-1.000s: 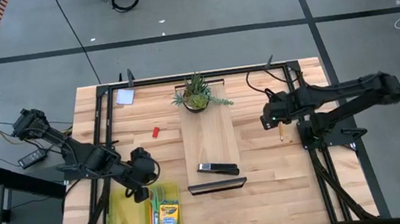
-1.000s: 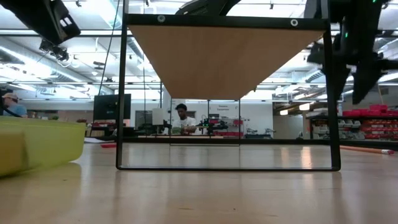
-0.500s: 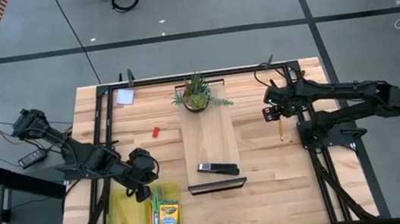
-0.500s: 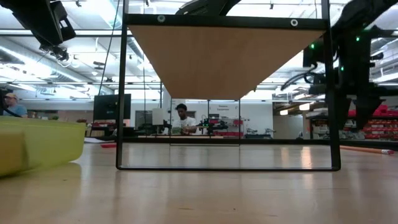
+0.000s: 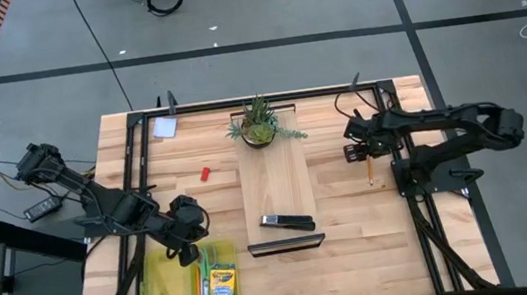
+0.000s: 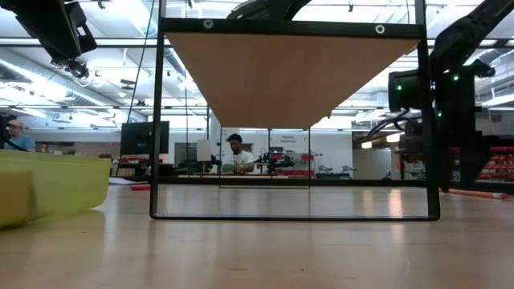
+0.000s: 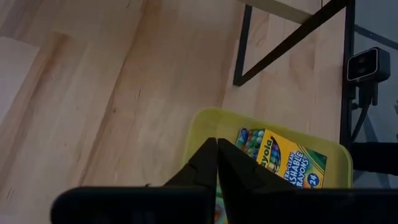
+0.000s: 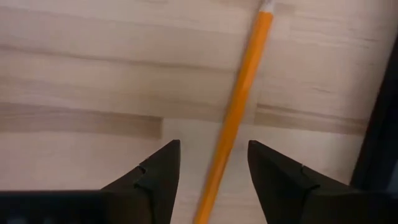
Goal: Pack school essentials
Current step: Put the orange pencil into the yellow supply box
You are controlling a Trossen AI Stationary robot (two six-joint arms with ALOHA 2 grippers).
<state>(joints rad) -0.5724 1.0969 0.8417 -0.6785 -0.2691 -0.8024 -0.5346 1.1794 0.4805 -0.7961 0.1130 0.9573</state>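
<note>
Orange pencil (image 8: 239, 99) between right gripper's (image 8: 210, 163) spread jaws.

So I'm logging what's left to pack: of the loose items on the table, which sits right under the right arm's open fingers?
The orange pencil: it lies between the right gripper fingers, unlike the red eraser and note pad far across the table.

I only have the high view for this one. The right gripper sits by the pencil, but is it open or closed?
Observer: Open. The right wrist view shows the right gripper with its fingers spread and the orange pencil lying on the table between them.
Operator: And the left gripper?
Observer: The left gripper is shut with nothing visible between its fingers. It is above the yellow tray that holds the crayon box.
</note>
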